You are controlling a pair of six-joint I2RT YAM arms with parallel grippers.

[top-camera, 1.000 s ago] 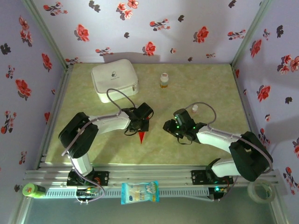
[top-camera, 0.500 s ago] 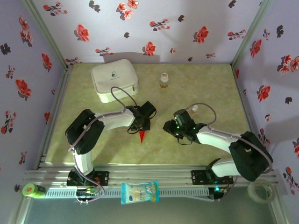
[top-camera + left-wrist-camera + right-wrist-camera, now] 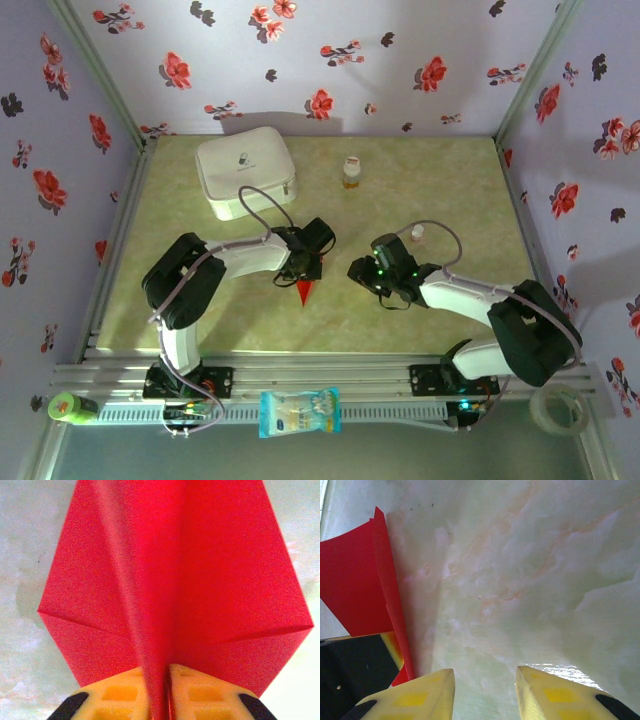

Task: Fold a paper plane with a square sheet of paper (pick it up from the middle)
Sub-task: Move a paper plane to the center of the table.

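**Here, the left gripper (image 3: 308, 262) clamps the paper plane (image 3: 304, 290) by its spine**

Seen from above, the paper plane lies at mid-table. Its red nose pokes out at 6 o'clock from under the left gripper, toward the arm bases. In the left wrist view the two yellow fingers (image 3: 120, 697) are pressed together on the centre crease, and the wings spread away toward 12 o'clock on either side. The long axis therefore runs roughly from 12 to 6 across the table (image 3: 450, 190), with the crease as the held line. I cannot tell whether the wings rest on the surface or hang just above it.

The right gripper (image 3: 362, 272) hovers near, at 3 o'clock of the plane, with its jaws apart and nothing between them. In its own wrist view a red wing stands at 9 o'clock, with bare marbled tabletop ahead.

The left arm is plainly the nearer one, since it has the paper. Any further wing fold would probably need the right gripper to travel toward 9 o'clock. It would then meet the wing side-on, across the long axis rather than along it.
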